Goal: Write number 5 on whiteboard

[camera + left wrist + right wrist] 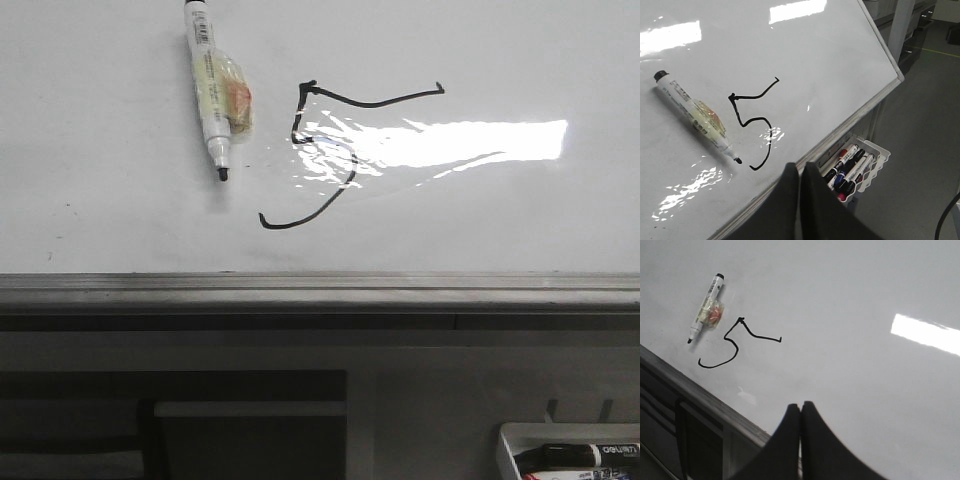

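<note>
so the whiteboard [100, 200] fills my views, and the number 5 [330, 150] is fully drawn on it, out ahead of both my grippers, with the uncapped marker [212, 90] lying loose beside the figure, which i judge was set down because the writing is done. my left gripper [801, 172] and right gripper [800, 412] both have their fingers pressed together around nothing, hanging clear of the ink. only the left wrist view shows the marker tray [875, 165] hung below the board's rail, near that gripper; the front view catches just its corner.
</note>
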You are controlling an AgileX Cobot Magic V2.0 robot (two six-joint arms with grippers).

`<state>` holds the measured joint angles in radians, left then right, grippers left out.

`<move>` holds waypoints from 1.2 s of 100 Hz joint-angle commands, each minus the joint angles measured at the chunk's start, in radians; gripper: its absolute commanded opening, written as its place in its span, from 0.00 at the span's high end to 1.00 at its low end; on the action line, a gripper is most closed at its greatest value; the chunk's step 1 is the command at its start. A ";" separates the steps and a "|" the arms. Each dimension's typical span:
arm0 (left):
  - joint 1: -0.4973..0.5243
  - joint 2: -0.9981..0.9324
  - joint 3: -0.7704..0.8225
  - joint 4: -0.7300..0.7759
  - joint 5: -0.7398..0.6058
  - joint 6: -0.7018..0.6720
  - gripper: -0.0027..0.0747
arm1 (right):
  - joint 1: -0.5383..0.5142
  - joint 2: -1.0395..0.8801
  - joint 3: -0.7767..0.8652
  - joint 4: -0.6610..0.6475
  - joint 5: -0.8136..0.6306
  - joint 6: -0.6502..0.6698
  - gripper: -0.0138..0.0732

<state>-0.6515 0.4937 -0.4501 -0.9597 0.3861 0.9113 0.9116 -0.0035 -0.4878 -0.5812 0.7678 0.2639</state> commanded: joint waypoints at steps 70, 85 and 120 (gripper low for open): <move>0.419 -0.516 0.363 0.800 -0.206 -0.765 0.99 | -0.006 0.025 -0.018 -0.041 -0.057 0.000 0.91; 0.486 -0.520 0.395 0.845 -0.106 -0.885 0.99 | -0.006 0.025 -0.018 -0.039 -0.048 0.000 0.91; 0.486 -0.527 0.469 0.790 -0.095 -0.885 0.99 | -0.006 0.025 -0.018 -0.039 -0.043 0.000 0.91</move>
<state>-0.1687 -0.0065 0.0000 -0.1441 0.3556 0.0382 0.9116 -0.0012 -0.4878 -0.5829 0.7863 0.2639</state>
